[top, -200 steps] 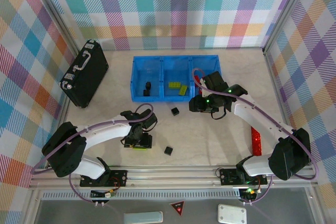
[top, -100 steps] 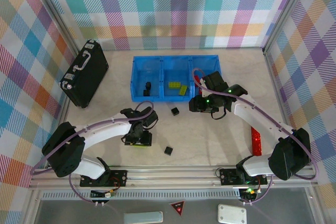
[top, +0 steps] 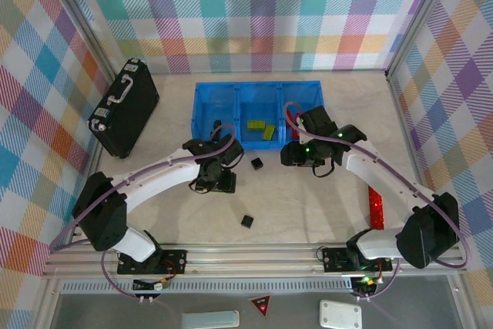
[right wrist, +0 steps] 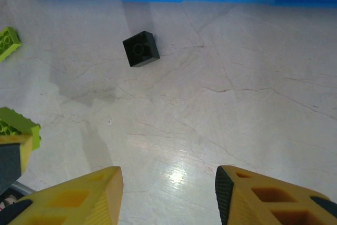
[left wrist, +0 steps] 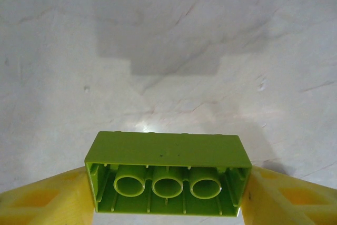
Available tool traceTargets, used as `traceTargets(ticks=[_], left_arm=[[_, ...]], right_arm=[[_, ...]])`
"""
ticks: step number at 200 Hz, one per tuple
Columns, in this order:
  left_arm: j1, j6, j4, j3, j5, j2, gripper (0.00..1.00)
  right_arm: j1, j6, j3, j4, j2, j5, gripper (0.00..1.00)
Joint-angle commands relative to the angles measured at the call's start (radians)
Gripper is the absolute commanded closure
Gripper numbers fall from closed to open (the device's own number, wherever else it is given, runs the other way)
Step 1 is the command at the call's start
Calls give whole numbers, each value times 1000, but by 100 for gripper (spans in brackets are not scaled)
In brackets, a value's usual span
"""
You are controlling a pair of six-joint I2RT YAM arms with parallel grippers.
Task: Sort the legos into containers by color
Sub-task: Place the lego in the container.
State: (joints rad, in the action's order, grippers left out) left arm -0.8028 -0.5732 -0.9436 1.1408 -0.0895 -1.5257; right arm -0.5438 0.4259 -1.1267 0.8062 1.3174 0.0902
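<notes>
Nearest the arm bases, well behind both sets of jaws, a black cube (top: pixel 246 221), not yet sorted, and a long, glittery red object (top: pixel 376 207) lie loose on the table (top: pixel 308 206). Further out, the left gripper (top: pixel 216 181) is clenched on a lime-green brick (left wrist: pixel 167 156). The yellow fingers (left wrist: pixel 42 201) press on its two short ends, the hollow underside with three tubes faces the wrist camera, and the shadow on the table ahead of the jaws suggests it hangs clear of the surface. The brick looks like hard, light plastic: stiff, unlikely to be harmed by squeezing, but smooth-walled, so a grip across flat opposite faces, as here, should hold better than one on corners. The right gripper (right wrist: pixel 167 177) stands released with nothing between its jaws. A second black cube (right wrist: pixel 140 48) sits ahead of them and to one side, flat-sided and probably easy to pinch. Beyond both grippers lies the blue tray (top: pixel 202 113), with lime-green pieces (top: pixel 258 125) already in its middle compartment, which I judge to be where the held brick belongs. Against a second ago, the left gripper has travelled from down near the closer black cube toward the tray, carrying the brick, while the right gripper has hardly shifted
</notes>
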Motion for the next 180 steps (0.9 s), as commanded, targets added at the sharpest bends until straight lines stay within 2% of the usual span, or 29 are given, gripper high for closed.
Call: traceTargets(ticks=[1, 83, 148, 180], left_arm=[[-3, 56, -25, 82, -16, -51, 33], [33, 152, 43, 421, 6, -302, 33], [95, 140, 148, 577, 88, -444, 34], [123, 152, 168, 654, 91, -522, 34]], right_arm=[[-4, -15, -21, 57, -50, -39, 48], [-4, 23, 5, 138, -162, -101, 48], [-4, 28, -6, 202, -228, -147, 48], [-5, 31, -21, 222, -233, -143, 48]])
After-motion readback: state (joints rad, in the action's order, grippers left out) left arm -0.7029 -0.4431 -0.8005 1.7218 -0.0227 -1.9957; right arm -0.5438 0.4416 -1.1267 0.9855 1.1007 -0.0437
